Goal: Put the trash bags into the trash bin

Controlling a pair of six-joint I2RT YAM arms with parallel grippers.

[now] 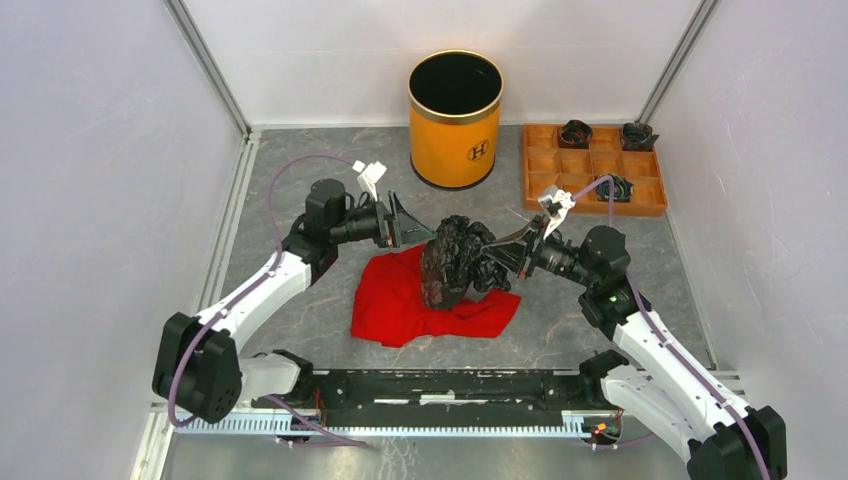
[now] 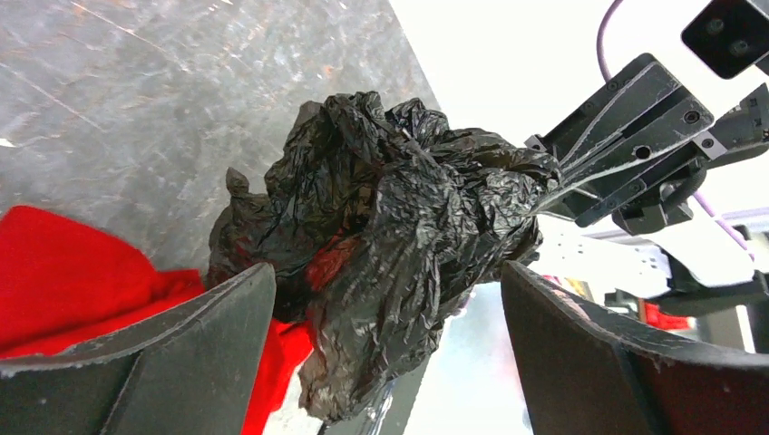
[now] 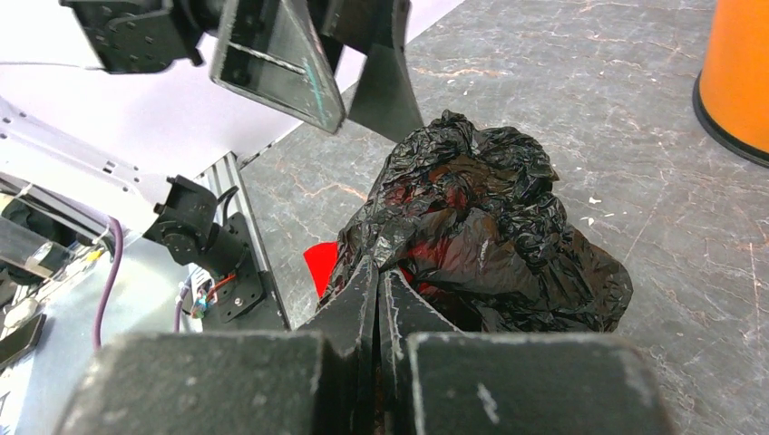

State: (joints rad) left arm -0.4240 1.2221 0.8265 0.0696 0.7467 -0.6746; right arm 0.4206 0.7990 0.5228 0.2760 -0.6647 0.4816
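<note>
The crinkled black trash bag (image 1: 455,260) is bunched up and held above the red cloth at table centre. My right gripper (image 1: 512,250) is shut on the bag's right side; in the right wrist view its fingers (image 3: 363,290) pinch the plastic of the bag (image 3: 481,227). My left gripper (image 1: 412,228) is open at the bag's left side, and in the left wrist view the bag (image 2: 399,217) hangs between its spread fingers (image 2: 218,308). The orange-yellow trash bin (image 1: 455,120) stands upright at the back, empty inside.
A red cloth (image 1: 410,300) lies flat under the bag. An orange-brown compartment tray (image 1: 545,180) with small dark rolled bundles sits at the back right. White walls and metal rails close the table on three sides.
</note>
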